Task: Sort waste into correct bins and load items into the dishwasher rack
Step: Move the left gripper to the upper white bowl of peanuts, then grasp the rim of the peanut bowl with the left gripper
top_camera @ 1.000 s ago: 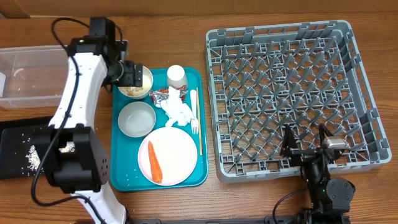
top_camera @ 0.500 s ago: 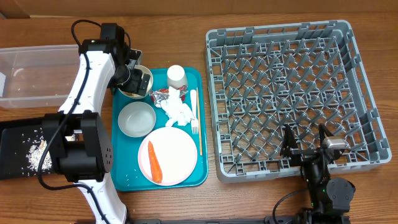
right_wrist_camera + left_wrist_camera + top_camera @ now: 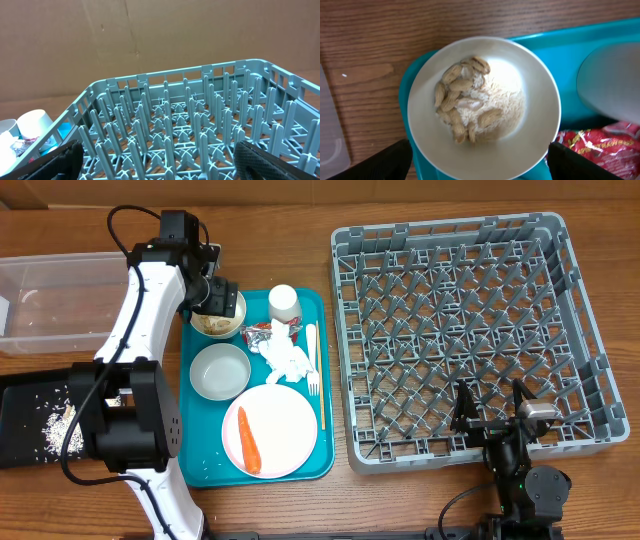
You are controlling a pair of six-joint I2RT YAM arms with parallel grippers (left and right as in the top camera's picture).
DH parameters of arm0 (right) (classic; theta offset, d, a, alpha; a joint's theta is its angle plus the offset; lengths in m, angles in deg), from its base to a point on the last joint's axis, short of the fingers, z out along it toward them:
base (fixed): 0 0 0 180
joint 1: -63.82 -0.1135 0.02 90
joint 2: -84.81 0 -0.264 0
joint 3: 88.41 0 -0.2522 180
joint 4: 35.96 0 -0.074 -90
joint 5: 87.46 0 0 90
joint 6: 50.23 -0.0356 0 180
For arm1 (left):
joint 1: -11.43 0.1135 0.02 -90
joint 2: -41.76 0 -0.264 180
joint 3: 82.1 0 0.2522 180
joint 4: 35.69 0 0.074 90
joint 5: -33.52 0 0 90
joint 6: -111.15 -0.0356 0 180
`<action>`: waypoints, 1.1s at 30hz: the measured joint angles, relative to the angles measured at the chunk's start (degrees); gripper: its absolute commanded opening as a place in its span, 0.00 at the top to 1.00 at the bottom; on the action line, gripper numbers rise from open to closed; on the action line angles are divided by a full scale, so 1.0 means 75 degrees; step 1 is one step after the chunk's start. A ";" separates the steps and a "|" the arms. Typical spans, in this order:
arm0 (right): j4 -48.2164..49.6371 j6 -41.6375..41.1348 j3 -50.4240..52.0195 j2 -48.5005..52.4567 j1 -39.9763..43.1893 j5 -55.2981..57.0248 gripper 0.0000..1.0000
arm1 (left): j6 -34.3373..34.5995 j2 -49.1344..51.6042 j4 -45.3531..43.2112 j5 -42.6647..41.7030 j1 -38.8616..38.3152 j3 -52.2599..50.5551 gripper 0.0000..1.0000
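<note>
On the worktop [image 3: 290, 240]: serving tray [image 3: 200, 462] at centre, rack [image 3: 340, 350] to its right, tub [image 3: 50, 305] at back left, shallow tray [image 3: 20, 420] in front of the tub. On the serving tray: bowl [image 3: 535, 145] holding scraps [image 3: 470, 100] at back left, cup [image 3: 283, 302] at back right, wrapper [image 3: 262, 333] and napkin [image 3: 287, 360] in front of the cup, second bowl [image 3: 220, 370] in front of the first. Plate [image 3: 285, 430] at the front with carrot [image 3: 249, 440] lying on it; fork [image 3: 311, 355] and stick [image 3: 321, 395] along the right side.

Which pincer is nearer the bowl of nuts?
Left. The left pincer hovers directly above the bowl of nuts; the right pincer is far off, over the rack's near edge.
</note>
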 measured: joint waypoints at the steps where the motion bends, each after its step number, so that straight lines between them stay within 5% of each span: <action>1: 0.0000 0.0000 0.0000 0.0000 0.0000 0.0000 0.00 | 0.0093 0.0000 -0.0052 -0.0020 -0.0026 0.0000 0.11; 14: 0.0000 0.0003 0.0000 0.0000 0.0000 0.0000 0.00 | 0.1323 0.0277 -0.0443 -0.0061 -0.0487 0.0000 0.12; 33: 0.0000 0.0000 0.0000 0.0000 0.0000 -0.0003 0.00 | 0.1521 0.0766 -0.0839 -0.0003 -0.0813 0.0000 0.17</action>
